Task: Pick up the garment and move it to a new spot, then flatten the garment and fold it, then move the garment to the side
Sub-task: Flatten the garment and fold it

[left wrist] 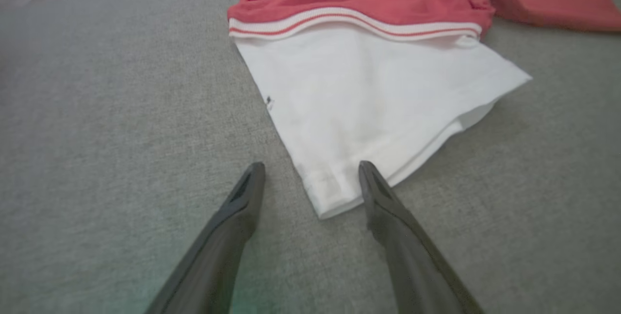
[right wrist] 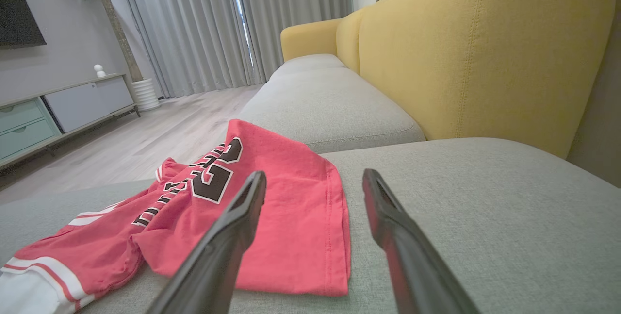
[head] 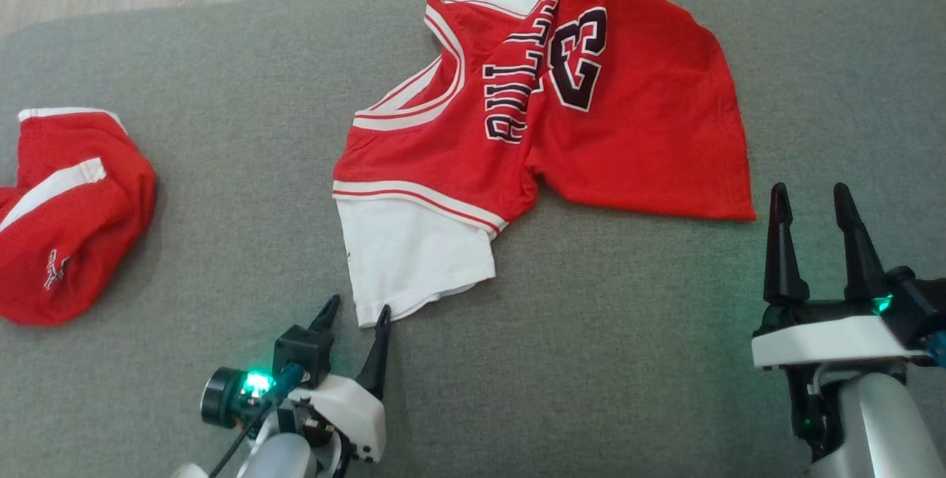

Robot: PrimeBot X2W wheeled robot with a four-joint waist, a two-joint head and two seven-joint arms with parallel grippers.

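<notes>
Here we go: the garment (head: pixel 562 123), a red jersey with a white sleeve (left wrist: pixel 378 90), lies around the middle of the grey seat cushion (head: pixel 628 360) and reaches up to its far edge. Its collar-to-hem line runs across the cushion. The white-trimmed neck points to my left and the straight hem faces my right. The dark lettering is turned on its side, with the letter tops facing left. It's far from flat, with a deep crease running through the middle and the far shoulder bunched up at the cushion's back edge. The white sleeve sticks out of the red trim toward me, aiming at the near edge.

My left pincer (head: pixel 358 306) is spread wide and holding nothing, low over the cushion right at that sleeve's near corner. From the wrist, the cuff corner sits between my two fingers, with one fingertip over the cuff's edge. I can't tell whether it's actually touching the cloth.

My right pincer (head: pixel 810 188) is also spread wide and empty, fingers pointing away from me. It sits just beside the hem's near corner, toward the cushion's right edge.

A second red garment (head: pixel 66 219) lies crumpled at the left edge, well apart. The yellow backrest (right wrist: pixel 485 61) rises along the right side.
</notes>
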